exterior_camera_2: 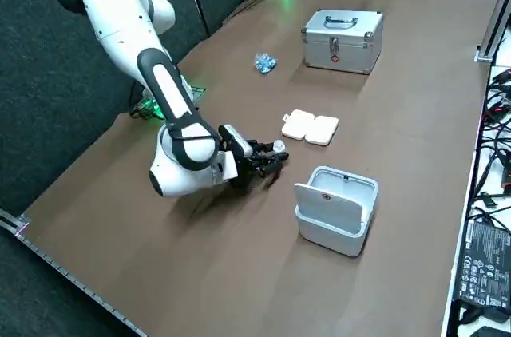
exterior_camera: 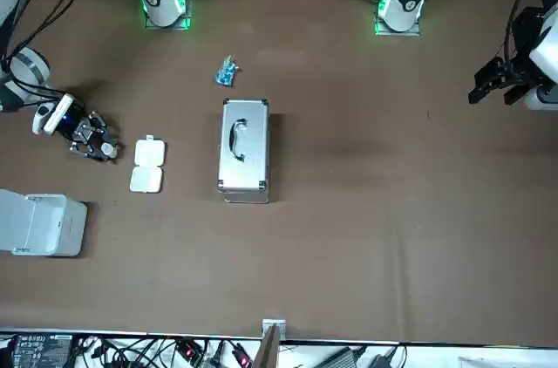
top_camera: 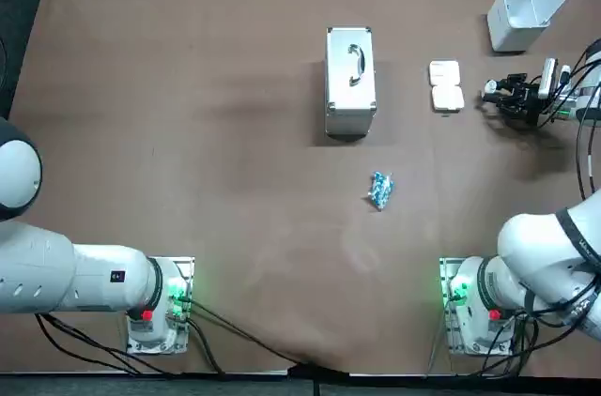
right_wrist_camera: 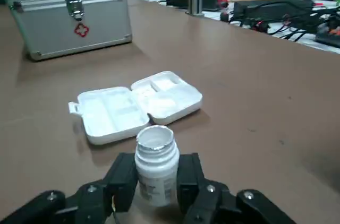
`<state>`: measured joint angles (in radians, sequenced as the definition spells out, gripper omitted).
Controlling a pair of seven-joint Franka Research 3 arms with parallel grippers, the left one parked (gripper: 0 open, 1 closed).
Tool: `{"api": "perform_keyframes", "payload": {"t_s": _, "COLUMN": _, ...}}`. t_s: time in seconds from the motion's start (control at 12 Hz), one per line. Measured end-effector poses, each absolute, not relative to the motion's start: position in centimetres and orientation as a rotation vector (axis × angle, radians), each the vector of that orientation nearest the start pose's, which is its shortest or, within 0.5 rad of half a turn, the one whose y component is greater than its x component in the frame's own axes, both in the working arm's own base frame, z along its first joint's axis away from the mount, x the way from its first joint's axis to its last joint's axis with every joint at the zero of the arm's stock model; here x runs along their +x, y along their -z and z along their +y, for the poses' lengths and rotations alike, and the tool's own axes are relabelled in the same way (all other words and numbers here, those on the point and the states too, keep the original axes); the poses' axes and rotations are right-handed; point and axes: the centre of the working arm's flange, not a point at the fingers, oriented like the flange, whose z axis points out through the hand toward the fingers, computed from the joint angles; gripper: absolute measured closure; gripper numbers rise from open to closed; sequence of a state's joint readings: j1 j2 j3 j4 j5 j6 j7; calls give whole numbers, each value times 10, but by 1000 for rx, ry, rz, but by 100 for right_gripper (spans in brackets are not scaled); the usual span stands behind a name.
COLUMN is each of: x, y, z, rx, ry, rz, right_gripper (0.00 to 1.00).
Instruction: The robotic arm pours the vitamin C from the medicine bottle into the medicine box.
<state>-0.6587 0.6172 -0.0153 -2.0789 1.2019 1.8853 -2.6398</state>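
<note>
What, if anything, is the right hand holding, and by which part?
The right hand grips the white medicine bottle by its labelled body, below the open neck.

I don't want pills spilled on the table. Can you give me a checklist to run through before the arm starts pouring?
1. Grip: the right gripper, near the robot's right edge of the table, has its jaws shut on the medicine bottle: ok.
2. Bottle upright, nothing spilling: ok.
3. Bottle mouth uncapped: ok.
4. Medicine box lying open, compartments facing up: ok.
5. Bottle mouth above the box: not ok; the bottle is beside the box, apart from it.
</note>
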Motion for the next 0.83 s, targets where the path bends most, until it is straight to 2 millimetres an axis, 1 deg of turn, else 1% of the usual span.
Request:
{"api": "perform_keyframes", "payload": {"t_s": 0.25, "x": 448, "y": -111, "z": -270, "rx": -1960, "ry": 1226, "rz": -1102, "right_gripper": 57}}
{"api": "perform_keyframes", "payload": {"t_s": 0.67, "x": 446, "y": -99, "z": -270, "rx": -1968, "ry": 1230, "rz": -1059, "right_gripper": 56}}
{"api": "perform_keyframes", "payload": {"t_s": 0.75, "x": 446, "y": -99, "z": -270, "rx": -1970, "ry": 1227, "rz": -1052, "right_gripper": 55}}
{"api": "perform_keyframes", "payload": {"t_s": 0.83, "x": 446, "y": -99, "z": -270, "rx": -1970, "ry": 1227, "rz": -1050, "right_gripper": 45}}
